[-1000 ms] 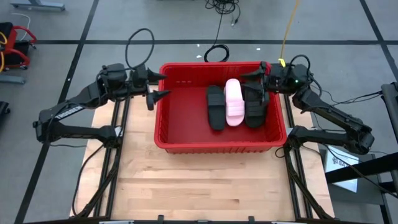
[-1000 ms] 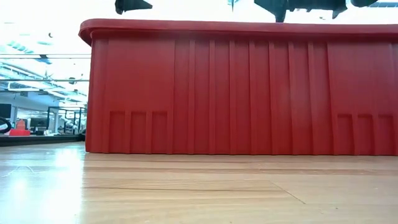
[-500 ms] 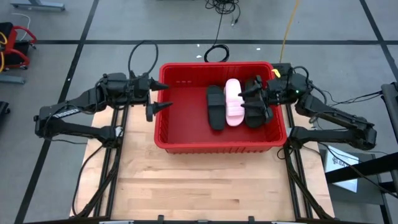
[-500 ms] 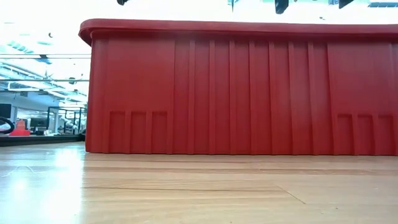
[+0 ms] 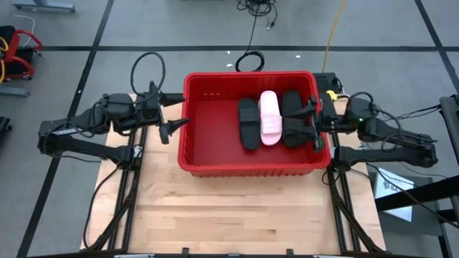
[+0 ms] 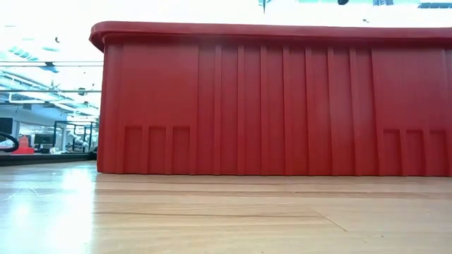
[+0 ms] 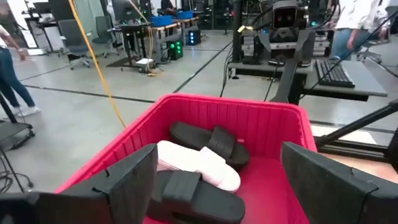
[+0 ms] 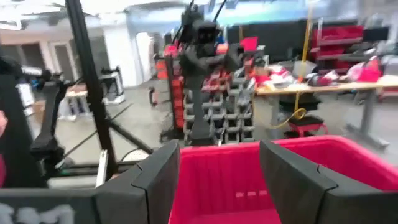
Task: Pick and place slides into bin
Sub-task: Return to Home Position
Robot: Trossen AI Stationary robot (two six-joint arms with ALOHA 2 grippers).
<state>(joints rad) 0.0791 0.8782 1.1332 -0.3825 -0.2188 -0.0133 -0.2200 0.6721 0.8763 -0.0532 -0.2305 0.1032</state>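
Note:
The red bin [image 5: 208, 132] stands at the table's far middle and fills the low view [image 6: 282, 106]. In it lie side by side a black slide [image 5: 248, 124], a pale pink slide [image 5: 270, 117] and another black slide [image 5: 294, 118]; they also show in the left wrist view [image 7: 199, 165]. My left gripper [image 5: 172, 113] is open and empty just outside the bin's left wall. My right gripper [image 5: 316, 123] is open and empty over the bin's right rim, beside the right black slide. No other slides show.
Bare wooden table [image 5: 237, 208] lies in front of the bin. Cables [image 5: 251, 36] lie on the floor beyond the table. In the wrist views the room holds desks, racks and people [image 7: 9, 68] far off.
My right gripper has gone from the bin's far right corner toward the near edge along the right rim, beside the right black slide, staying open. My left gripper has moved a little toward the table's near edge, just outside the bin's left wall. The slides lie still.

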